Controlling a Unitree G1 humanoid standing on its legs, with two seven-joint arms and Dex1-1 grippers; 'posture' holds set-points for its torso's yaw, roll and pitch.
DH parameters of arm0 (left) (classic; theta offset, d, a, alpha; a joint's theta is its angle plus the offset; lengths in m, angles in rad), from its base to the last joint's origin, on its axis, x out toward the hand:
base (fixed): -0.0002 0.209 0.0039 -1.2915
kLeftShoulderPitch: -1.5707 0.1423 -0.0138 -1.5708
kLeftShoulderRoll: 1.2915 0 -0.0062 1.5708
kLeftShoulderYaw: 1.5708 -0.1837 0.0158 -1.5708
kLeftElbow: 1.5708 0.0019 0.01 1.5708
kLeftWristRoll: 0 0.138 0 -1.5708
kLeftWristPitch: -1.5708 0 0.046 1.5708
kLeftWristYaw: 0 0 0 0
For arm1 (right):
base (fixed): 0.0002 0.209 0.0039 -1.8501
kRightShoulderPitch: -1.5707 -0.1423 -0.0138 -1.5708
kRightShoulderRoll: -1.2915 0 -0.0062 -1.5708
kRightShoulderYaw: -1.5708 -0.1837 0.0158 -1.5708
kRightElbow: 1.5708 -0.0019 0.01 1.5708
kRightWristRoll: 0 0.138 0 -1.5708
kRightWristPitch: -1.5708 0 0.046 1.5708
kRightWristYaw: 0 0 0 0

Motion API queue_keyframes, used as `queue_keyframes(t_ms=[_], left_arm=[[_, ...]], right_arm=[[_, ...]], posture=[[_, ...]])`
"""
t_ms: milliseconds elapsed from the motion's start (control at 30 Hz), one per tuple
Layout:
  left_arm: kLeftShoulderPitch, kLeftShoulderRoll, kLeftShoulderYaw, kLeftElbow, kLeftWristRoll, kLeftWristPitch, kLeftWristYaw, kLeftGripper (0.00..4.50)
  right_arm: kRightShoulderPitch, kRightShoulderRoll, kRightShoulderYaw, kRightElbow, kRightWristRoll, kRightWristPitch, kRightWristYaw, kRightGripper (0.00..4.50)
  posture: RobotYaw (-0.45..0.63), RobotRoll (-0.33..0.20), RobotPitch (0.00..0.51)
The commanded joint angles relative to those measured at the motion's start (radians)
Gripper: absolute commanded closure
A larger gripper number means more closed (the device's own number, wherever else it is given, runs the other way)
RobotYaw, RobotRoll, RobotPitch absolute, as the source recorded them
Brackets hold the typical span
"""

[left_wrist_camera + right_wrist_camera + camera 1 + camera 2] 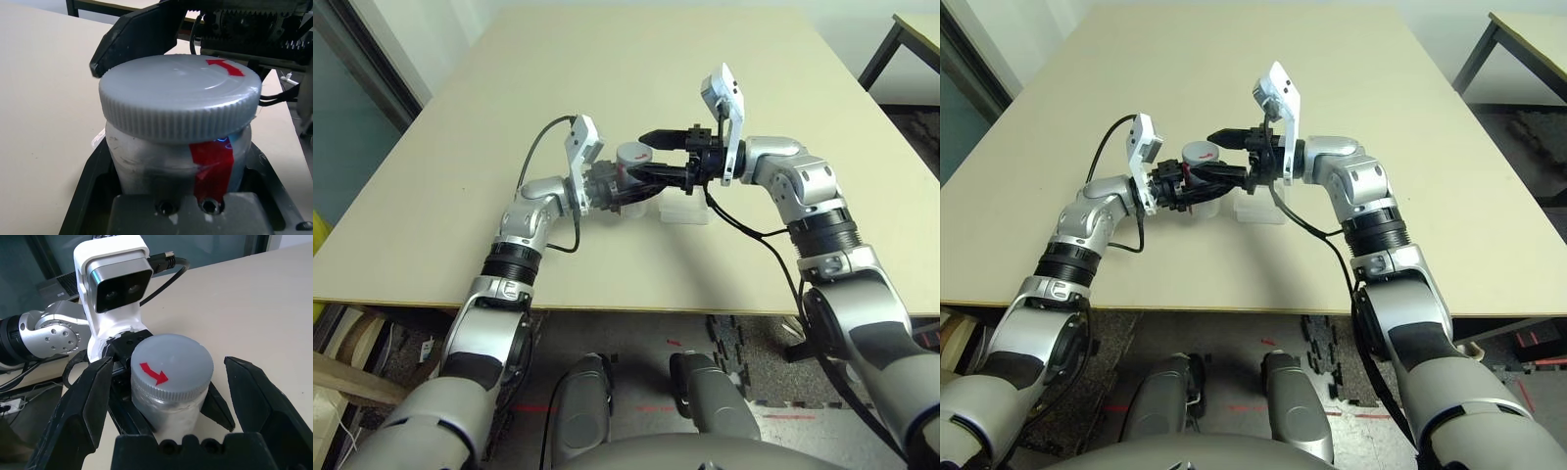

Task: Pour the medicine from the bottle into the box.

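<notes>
My left gripper (613,186) is shut on the bottle (628,168), a silver-grey cylinder with a red stripe (213,166), and holds it upright just above the table. Its grey ribbed cap (178,95), marked with a red arrow, is still on. My right gripper (654,157) reaches in from the right. It is open, with one black finger (85,401) on each side of the cap and a gap between each finger and the cap. The box (689,211), a small clear plastic tray, lies on the table just right of the bottle, under the right gripper.
The beige table (636,69) stretches wide behind and to both sides of the grippers. Its front edge (636,305) runs close below my forearms. A dark table leg (883,54) stands beyond the far right corner.
</notes>
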State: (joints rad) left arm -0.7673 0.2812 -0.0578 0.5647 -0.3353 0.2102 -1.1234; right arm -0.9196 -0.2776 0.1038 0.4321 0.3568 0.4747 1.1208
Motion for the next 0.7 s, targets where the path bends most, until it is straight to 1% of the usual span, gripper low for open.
queue_keyframes(t_ms=[33,133,167,367,567,700], left_arm=[[-0.008,-0.005,-0.011,0.001,0.015,-0.007,-0.012,1.69],[-0.008,-0.006,-0.011,0.001,0.016,-0.006,-0.013,1.69],[-0.008,-0.005,-0.011,0.001,0.016,-0.006,-0.013,1.69],[-0.010,-0.004,-0.011,0.002,0.016,-0.004,-0.018,1.69],[-0.016,-0.005,-0.011,0.008,0.018,-0.002,-0.028,1.69],[-0.022,-0.006,-0.009,0.010,0.018,0.002,-0.036,1.69]], right_arm=[[-0.011,0.004,0.006,0.007,-0.009,-0.007,-0.004,0.63],[-0.010,0.004,0.006,0.007,-0.013,-0.011,-0.003,1.73],[-0.010,0.004,0.006,0.008,-0.013,-0.012,-0.003,1.93],[-0.015,0.003,0.003,0.014,0.000,-0.024,0.033,1.93],[-0.037,0.002,0.019,0.016,0.041,-0.093,0.215,1.93],[-0.051,0.019,0.028,-0.014,0.110,-0.107,0.392,1.93]], posture=[[-0.18,0.000,0.090],[-0.18,0.000,0.090],[-0.18,0.000,0.089],[-0.18,0.000,0.090],[-0.18,0.000,0.088],[-0.18,0.000,0.089]])
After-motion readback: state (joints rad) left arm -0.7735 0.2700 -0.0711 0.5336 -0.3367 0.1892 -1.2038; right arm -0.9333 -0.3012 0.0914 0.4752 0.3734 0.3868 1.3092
